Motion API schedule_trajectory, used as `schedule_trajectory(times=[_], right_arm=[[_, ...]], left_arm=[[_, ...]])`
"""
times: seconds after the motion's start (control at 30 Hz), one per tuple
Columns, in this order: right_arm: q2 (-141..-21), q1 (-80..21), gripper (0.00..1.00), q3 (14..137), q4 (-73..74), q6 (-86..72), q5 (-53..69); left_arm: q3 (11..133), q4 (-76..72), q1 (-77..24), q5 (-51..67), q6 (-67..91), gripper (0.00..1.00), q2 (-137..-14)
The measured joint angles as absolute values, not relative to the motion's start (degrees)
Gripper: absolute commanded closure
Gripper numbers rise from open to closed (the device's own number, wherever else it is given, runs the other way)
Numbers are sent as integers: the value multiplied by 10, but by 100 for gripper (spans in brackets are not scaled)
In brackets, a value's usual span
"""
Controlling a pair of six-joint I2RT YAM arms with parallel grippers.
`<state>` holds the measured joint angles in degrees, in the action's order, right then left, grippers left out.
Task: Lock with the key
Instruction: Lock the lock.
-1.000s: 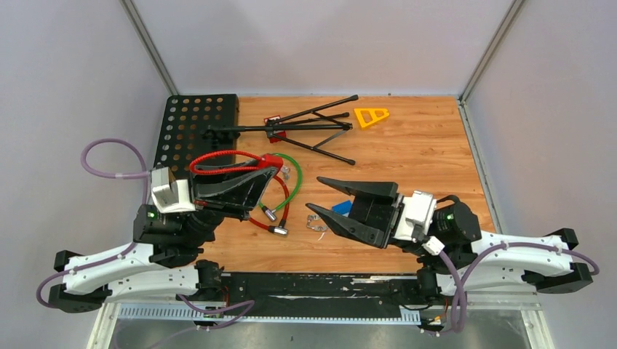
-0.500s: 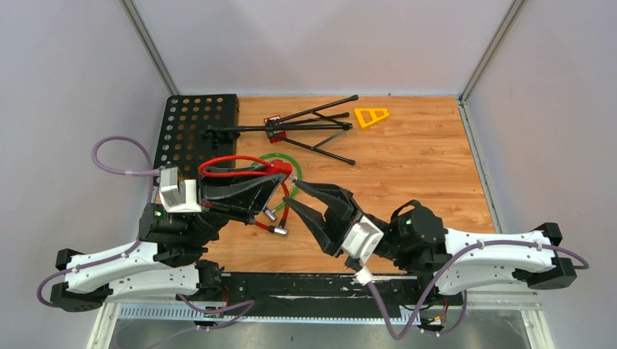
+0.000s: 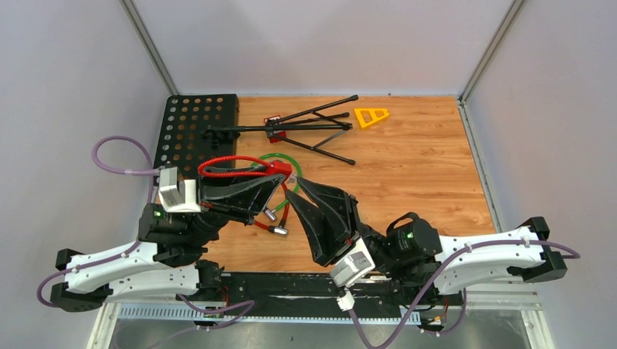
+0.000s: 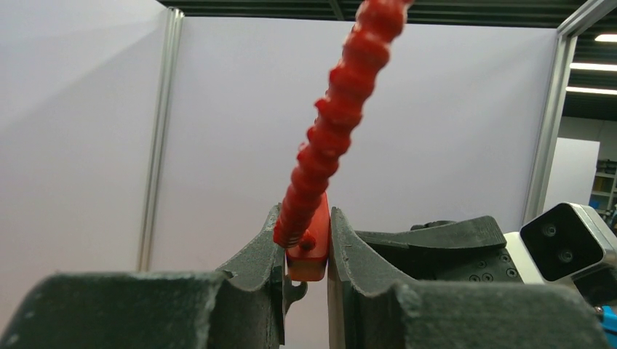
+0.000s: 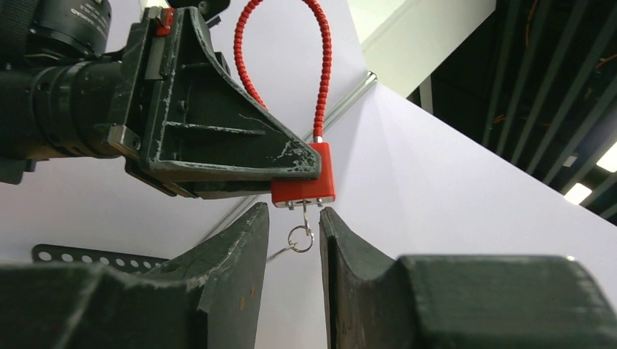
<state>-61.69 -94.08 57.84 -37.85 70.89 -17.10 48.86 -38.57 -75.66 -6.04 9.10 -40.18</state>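
Wooden table (image 3: 407, 167), black perforated plate (image 3: 190, 123) on its far left corner, folded black tripod (image 3: 291, 127) beside it, yellow triangle (image 3: 371, 116) farther right, green cable (image 3: 280, 155) near the middle

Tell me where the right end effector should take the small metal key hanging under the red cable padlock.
Probably best: pinch the small metal key by its short exposed stub, between the red padlock body and the wire ring. Come from below, along the key's length: the left end effector clamps the body's sides, leaving only the underside free for the right end effector.
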Motion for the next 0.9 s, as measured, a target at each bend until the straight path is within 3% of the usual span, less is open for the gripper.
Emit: schedule_trajectory(times=[0.63, 0.9], right_arm=[[-644, -943, 77, 585, -401, 781, -221], [-644, -943, 87, 589, -399, 785, -229]], left_arm=[[489, -383, -756, -52, 97, 100, -402], [489, -384, -756, -46, 102, 100, -408]])
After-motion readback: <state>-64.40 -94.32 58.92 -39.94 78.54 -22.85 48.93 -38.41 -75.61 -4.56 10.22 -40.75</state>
